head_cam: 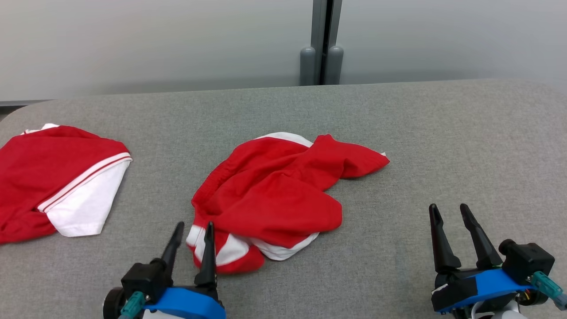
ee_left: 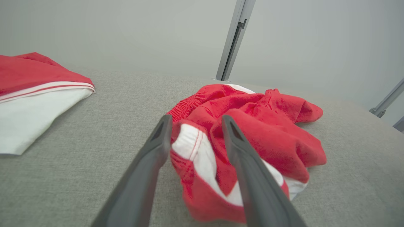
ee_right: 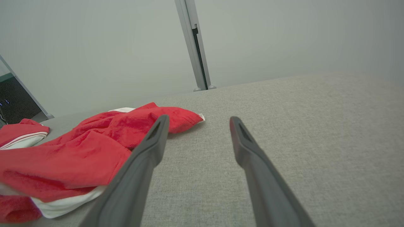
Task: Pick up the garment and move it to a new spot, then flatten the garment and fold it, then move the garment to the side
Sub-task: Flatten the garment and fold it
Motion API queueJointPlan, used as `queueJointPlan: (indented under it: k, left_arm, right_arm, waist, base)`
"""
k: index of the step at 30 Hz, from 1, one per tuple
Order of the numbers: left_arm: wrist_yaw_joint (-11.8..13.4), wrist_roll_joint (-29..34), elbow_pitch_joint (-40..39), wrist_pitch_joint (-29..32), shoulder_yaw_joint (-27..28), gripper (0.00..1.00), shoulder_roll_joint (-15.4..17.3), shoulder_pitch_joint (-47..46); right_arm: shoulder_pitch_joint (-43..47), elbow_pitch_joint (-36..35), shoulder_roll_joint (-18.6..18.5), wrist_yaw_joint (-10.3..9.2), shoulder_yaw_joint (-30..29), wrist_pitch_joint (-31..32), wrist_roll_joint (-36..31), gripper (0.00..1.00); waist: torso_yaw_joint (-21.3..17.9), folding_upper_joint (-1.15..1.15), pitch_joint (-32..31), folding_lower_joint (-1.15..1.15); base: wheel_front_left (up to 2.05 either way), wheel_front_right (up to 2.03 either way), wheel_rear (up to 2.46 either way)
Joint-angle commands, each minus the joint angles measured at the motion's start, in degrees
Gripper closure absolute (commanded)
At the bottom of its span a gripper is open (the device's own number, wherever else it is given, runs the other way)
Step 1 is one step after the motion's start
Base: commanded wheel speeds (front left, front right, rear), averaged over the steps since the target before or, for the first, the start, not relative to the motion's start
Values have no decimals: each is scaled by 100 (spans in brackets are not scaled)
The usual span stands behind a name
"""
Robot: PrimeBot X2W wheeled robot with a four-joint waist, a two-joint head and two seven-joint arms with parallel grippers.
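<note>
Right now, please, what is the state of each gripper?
Left gripper: open, holding nothing, at the edge of the crumpled garment.
Right gripper: open, empty.

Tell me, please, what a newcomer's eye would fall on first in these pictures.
The crumpled red shorts with white trim, heaped in the middle of the grey table, catch the eye first. A second red-and-white garment lies at the table's left edge. The left gripper stands open at the shorts' near hem, the right gripper open over bare table.
</note>
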Motion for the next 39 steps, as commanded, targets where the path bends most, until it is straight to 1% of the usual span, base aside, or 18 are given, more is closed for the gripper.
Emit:
queueJointPlan:
  k: [1,4,12,17,19,22,28,33,39]
  left_arm:
    - [9,65,-81,-24,69,0,0,-49]
    - [-32,248,-319,-20,309,0,-100,-45]
    - [-129,696,-735,-21,1113,0,-212,96]
    - [-100,966,-896,-21,1601,0,-284,262]
    - [-102,1142,-953,-21,1754,0,-249,319]
    - [-86,1301,-995,-21,1922,0,-298,427]
    - [-224,1503,-863,-21,2167,0,-374,534]
    - [-342,1629,-675,-21,2259,0,-430,558]
    - [-428,1728,-528,-21,2362,0,-503,536]
  right_arm:
    - [-3,5,-10,13,-1,-6,12,0]
    - [-29,19,-9,13,1,7,-1,0]
    - [10,64,-9,13,-12,-1,-12,0]
    - [43,96,-9,13,-25,8,-16,0]
    - [57,105,-9,13,-26,11,-22,0]
    - [80,114,-9,13,-39,22,-33,0]
    - [124,130,-9,13,-48,38,-55,0]
    - [147,158,-9,13,-41,61,-75,0]
    - [145,288,-9,13,119,108,-122,0]
  waist:
    - [-4,0,-8,1]
    - [-27,0,-35,1]
    - [-119,0,-113,1]
    - [-165,0,-173,1]
    - [-177,0,-196,1]
    - [-179,0,-229,1]
    - [-148,0,-272,1]
    - [-113,0,-320,1]
    - [-46,0,-386,1]
  base:
    - [0,0,0]
    - [0,0,0]
    - [0,0,0]
    - [0,0,0]
    - [0,0,0]
    - [0,0,0]
    - [0,0,0]
    - [0,0,0]
    - [0,0,0]
